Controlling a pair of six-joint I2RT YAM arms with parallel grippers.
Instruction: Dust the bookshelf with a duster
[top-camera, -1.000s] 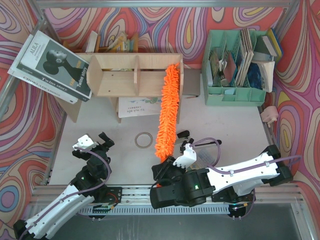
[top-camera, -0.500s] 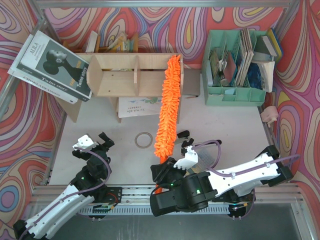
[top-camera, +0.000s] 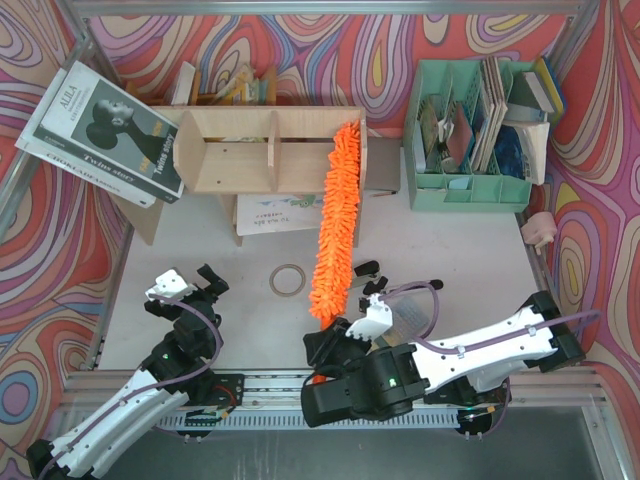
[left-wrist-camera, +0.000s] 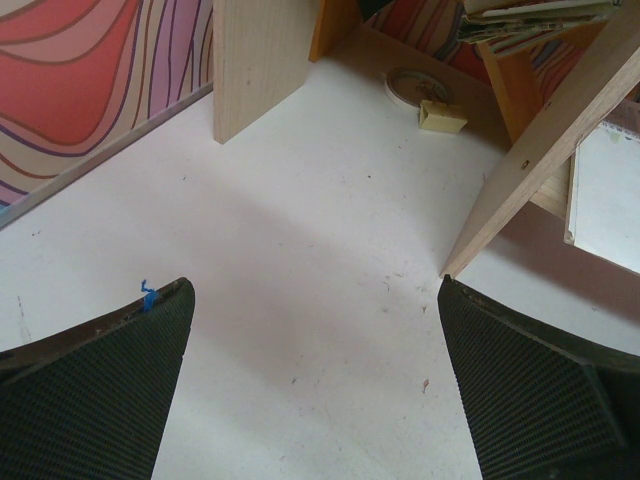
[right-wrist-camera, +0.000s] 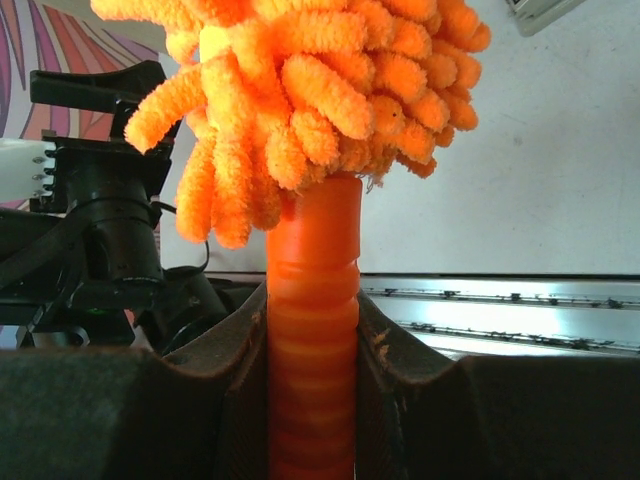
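Note:
The bookshelf (top-camera: 270, 150) is a light plywood unit at the back centre, with a middle divider. The orange fluffy duster (top-camera: 335, 225) slants from my right gripper (top-camera: 325, 345) up to the shelf, and its tip lies on the shelf's right end. In the right wrist view the right gripper (right-wrist-camera: 312, 320) is shut on the duster's ribbed orange handle (right-wrist-camera: 312, 270), with the shaggy head (right-wrist-camera: 300, 80) just above. My left gripper (top-camera: 190, 275) stands open over the table at the front left, away from the duster. Between its fingers (left-wrist-camera: 315, 290) I see only bare table, with the bookshelf's wooden panels (left-wrist-camera: 255, 60) ahead.
A mint-green file organizer (top-camera: 470, 150) with books stands at the back right. Large books (top-camera: 100, 130) lean at the back left. A ring (top-camera: 288, 279) lies on the table left of the duster. A white booklet (top-camera: 275, 212) lies under the shelf. A pink object (top-camera: 540, 230) sits at the right edge.
The duster's tip slid farther back along the shelf's right end, then came back a little toward me. The right wrist shifted slightly with it. The left arm has not moved.

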